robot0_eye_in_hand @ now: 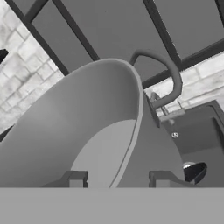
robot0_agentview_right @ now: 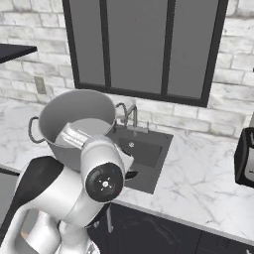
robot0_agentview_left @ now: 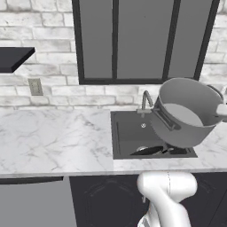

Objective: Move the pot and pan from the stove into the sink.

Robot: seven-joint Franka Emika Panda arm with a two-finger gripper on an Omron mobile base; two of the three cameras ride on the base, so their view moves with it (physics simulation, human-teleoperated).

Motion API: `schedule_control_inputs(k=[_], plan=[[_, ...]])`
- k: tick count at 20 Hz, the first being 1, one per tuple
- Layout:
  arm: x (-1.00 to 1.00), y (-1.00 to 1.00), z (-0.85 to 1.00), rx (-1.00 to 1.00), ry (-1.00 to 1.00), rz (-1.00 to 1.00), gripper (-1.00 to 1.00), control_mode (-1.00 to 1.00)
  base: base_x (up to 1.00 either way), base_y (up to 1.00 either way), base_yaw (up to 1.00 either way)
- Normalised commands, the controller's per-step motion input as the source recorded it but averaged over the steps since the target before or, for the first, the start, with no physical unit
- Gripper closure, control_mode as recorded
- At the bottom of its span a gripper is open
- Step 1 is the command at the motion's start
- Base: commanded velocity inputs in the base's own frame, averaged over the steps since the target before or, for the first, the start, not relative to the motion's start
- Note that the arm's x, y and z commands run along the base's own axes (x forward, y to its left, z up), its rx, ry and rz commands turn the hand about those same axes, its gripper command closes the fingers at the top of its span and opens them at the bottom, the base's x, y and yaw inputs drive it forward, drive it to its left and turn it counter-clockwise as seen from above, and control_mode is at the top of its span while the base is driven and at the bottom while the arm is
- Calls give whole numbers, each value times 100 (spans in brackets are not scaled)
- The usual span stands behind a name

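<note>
The end effector (robot0_eye_in_hand: 116, 178) clamps the steel pot's (robot0_agentview_left: 188, 113) rim, holding it tilted above the sink (robot0_agentview_left: 128, 133), likely for lowering beside the black pan (robot0_agentview_left: 148, 150).

the tool (robot0_eye_in_hand: 117, 178) straddles the tilted pot (robot0_eye_in_hand: 78, 131) wall, above the sink (robot0_eye_in_hand: 199, 131) and faucet (robot0_eye_in_hand: 168, 78).

A home kitchen, plainly: a white marble counter (robot0_agentview_left: 53, 142) with a dark sink (robot0_agentview_left: 128, 133) sunk in it under a curved silver faucet (robot0_agentview_left: 145, 101), whitewashed brick wall (robot0_agentview_left: 48, 88) behind, a dark-framed window (robot0_agentview_left: 142, 40) above, dark cabinet fronts (robot0_agentview_left: 106, 201) below, a steel pot (robot0_agentview_left: 186, 113) held over the basin.
</note>
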Motion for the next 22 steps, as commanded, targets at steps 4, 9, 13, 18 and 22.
schedule_control_inputs(k=[4, 9, 13, 18, 22], plan=[[56, -13, -26, -1, 14, 0, 100, -100, 0, 0, 0], [42, -18, -36, -2, 13, 3, 100, -100, 0, 0, 0], [24, -34, -46, -1, 12, 6, 100, -100, 0, 0, 0], [27, -27, -42, -3, 16, 4, 100, -100, 0, 0, 0], [46, -5, -45, -10, 18, 0, 100, -100, 0, 0, 0]])
